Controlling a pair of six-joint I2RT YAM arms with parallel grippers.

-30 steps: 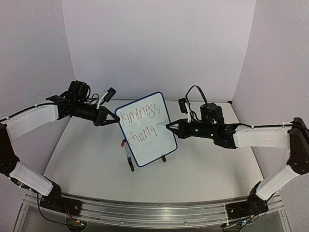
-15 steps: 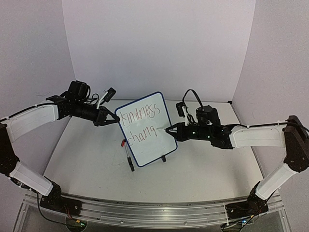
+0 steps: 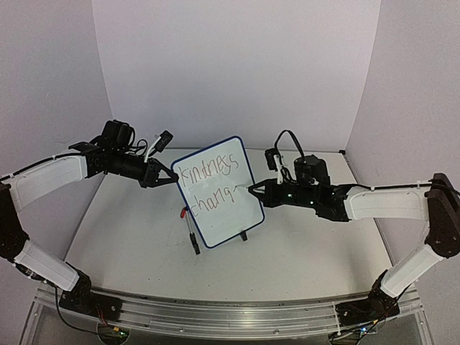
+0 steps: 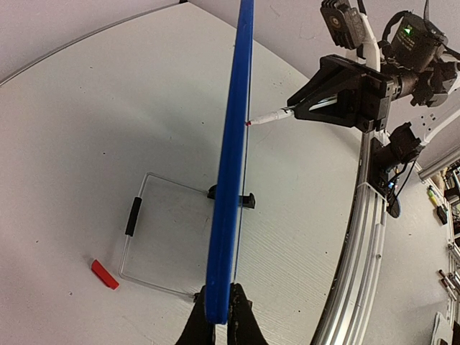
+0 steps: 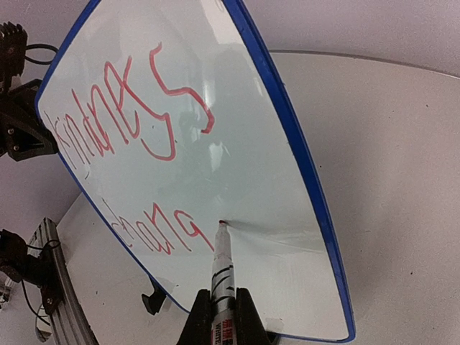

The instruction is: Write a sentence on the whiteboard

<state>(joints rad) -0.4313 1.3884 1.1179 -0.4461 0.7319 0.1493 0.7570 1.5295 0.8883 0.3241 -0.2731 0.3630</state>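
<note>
The whiteboard (image 3: 228, 218) stands tilted on the table, blue-framed. My left gripper (image 3: 172, 177) is shut on its left edge, and in the left wrist view the frame (image 4: 233, 165) shows edge-on between the jaws of that gripper (image 4: 219, 316). The sentence (image 3: 208, 172) is in red and reads "kindness" above "chang" (image 5: 154, 233). My right gripper (image 5: 223, 316) is shut on a white marker (image 5: 223, 269). The marker's red tip touches the board just right of the "g". From the top, the right gripper (image 3: 255, 189) is at the board's right side.
A clear wire stand (image 4: 154, 237) with a black sleeve lies behind the board, and a red marker cap (image 4: 104, 274) lies beside it. One black foot (image 4: 249, 200) shows under the frame. An aluminium rail (image 3: 230, 313) runs along the near table edge. Walls close in the back and sides.
The right gripper dipped the marker tip slightly down the board and brought it back up, just right of the "g". The left arm and board stayed still.
</note>
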